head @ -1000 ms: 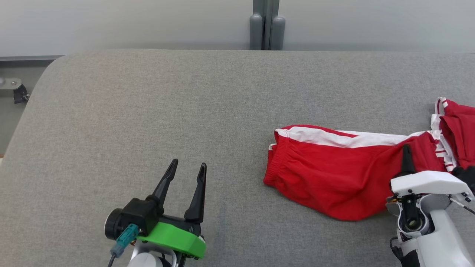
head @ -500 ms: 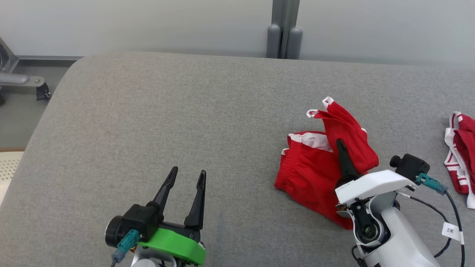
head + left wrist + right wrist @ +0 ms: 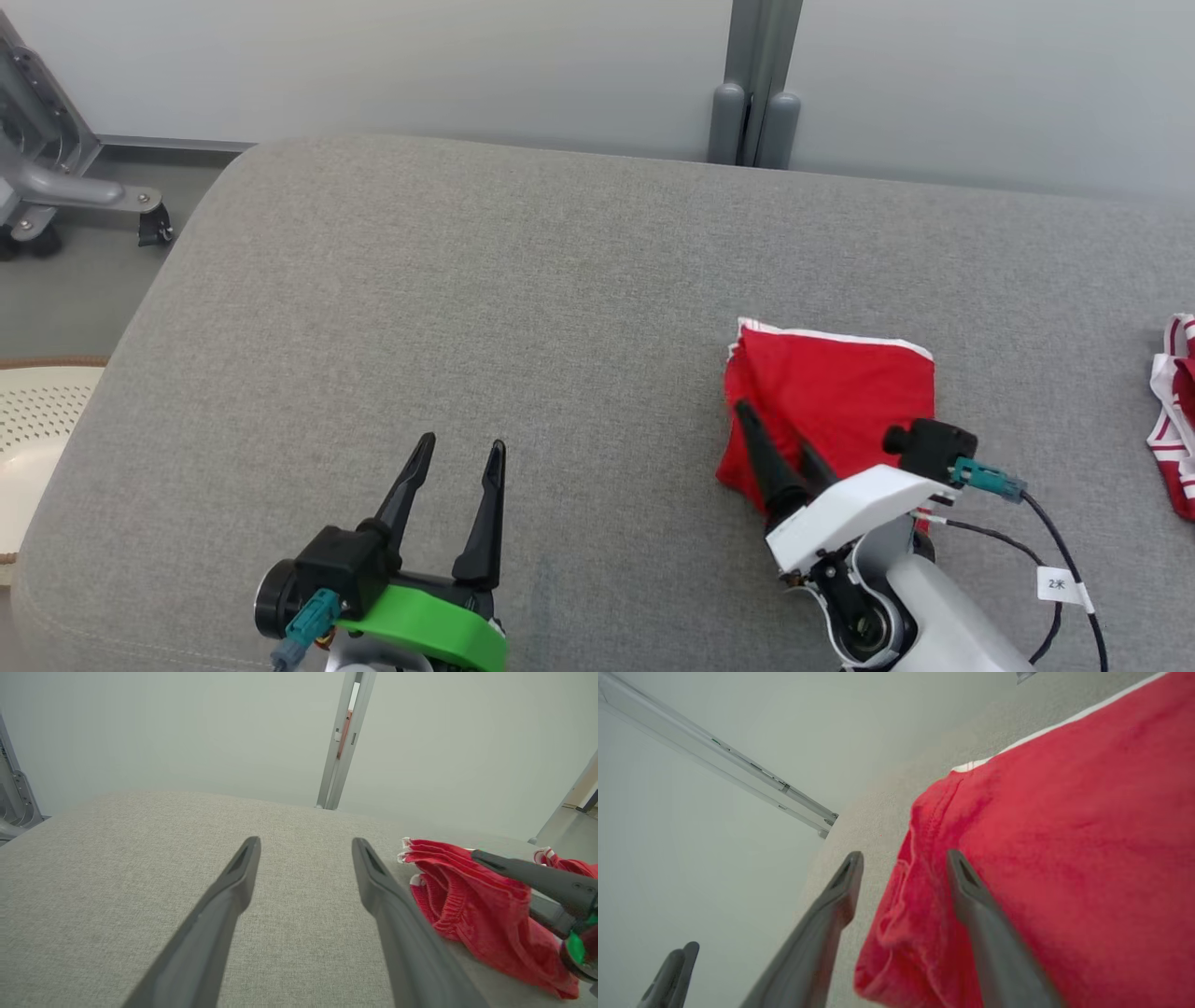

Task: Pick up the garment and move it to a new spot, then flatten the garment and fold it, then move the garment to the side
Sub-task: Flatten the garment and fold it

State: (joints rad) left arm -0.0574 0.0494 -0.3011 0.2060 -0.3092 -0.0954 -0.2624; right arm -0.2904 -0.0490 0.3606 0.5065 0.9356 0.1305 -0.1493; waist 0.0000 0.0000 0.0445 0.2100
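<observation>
The red garment point(image 3: 840, 397) with white trim lies folded into a rough square on the grey padded table point(image 3: 467, 280), right of centre. My right gripper point(image 3: 773, 427) stands open over the garment's near left edge; in the right wrist view my right gripper point(image 3: 905, 856) straddles the folded red edge point(image 3: 1064, 835), one finger over the table and one over the cloth. Near the front edge, left of the garment and apart from it, my left gripper point(image 3: 462, 443) is open and holds nothing. In the left wrist view my left gripper point(image 3: 306, 842) points across bare table, with the garment point(image 3: 467, 905) to its right.
A second red and white cloth point(image 3: 1176, 420) lies at the table's right edge. A grey post point(image 3: 756, 93) stands behind the table against the wall. A wheeled metal stand point(image 3: 56, 187) and a cream perforated object point(image 3: 37, 420) sit beyond the table's left edge.
My right gripper carried the garment's right half over to the left, laying it onto the other half, and then opened. The head camera has turned. My left gripper has stayed open but moved a little to the left.
</observation>
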